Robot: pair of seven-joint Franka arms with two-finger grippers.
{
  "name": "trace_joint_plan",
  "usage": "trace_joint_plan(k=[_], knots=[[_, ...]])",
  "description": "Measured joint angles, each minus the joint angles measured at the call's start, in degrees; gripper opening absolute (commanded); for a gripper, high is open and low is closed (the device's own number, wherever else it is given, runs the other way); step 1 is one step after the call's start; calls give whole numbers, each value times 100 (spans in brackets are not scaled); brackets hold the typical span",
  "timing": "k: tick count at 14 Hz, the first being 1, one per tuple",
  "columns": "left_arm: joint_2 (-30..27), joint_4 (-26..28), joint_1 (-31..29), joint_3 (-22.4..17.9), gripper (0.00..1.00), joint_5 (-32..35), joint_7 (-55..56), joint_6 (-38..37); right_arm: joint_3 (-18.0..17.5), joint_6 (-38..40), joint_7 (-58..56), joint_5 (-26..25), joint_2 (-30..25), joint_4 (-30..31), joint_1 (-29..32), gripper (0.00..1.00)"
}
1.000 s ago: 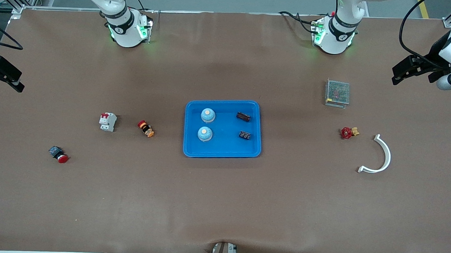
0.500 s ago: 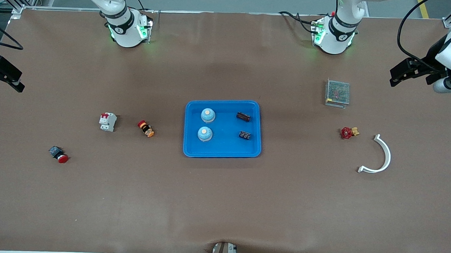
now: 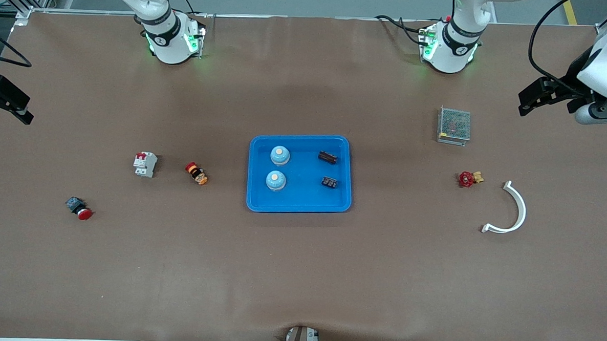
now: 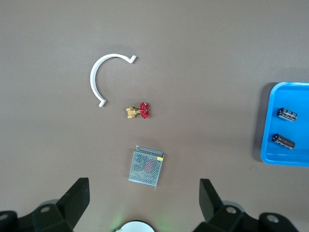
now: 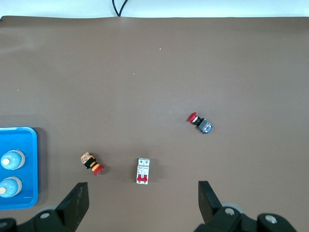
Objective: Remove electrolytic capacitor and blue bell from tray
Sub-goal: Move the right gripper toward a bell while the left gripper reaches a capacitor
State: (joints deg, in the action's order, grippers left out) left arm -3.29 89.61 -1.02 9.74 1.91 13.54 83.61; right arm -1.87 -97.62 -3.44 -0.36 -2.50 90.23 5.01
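Observation:
A blue tray (image 3: 298,208) sits mid-table. In it are two light-blue bells (image 3: 279,155) (image 3: 276,180) toward the right arm's end and two dark capacitors (image 3: 327,156) (image 3: 329,182) toward the left arm's end. My left gripper (image 3: 537,96) hangs open and empty high over the left arm's end of the table. Its wrist view shows its own jaws (image 4: 144,193), the tray's edge (image 4: 270,154) and both capacitors (image 4: 287,114) (image 4: 283,141). My right gripper (image 3: 9,104) hangs open and empty over the right arm's end. Its wrist view (image 5: 142,193) shows both bells (image 5: 12,158) (image 5: 8,186).
Toward the left arm's end lie a metal mesh box (image 3: 454,125), a red-handled brass valve (image 3: 469,178) and a white curved piece (image 3: 511,213). Toward the right arm's end lie a white breaker (image 3: 145,164), an orange-and-red button (image 3: 196,173) and a red push-button (image 3: 79,208).
The left arm's wrist and gripper have shifted a little toward the robots' bases and the table's middle. The right arm and everything on the table have not moved.

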Motion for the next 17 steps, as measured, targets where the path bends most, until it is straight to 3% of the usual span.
trace_joint_plan(k=[17], knots=[[453, 645, 23, 1284, 100, -18, 2306, 517, -79, 25, -5, 4, 141, -2, -89, 100]])
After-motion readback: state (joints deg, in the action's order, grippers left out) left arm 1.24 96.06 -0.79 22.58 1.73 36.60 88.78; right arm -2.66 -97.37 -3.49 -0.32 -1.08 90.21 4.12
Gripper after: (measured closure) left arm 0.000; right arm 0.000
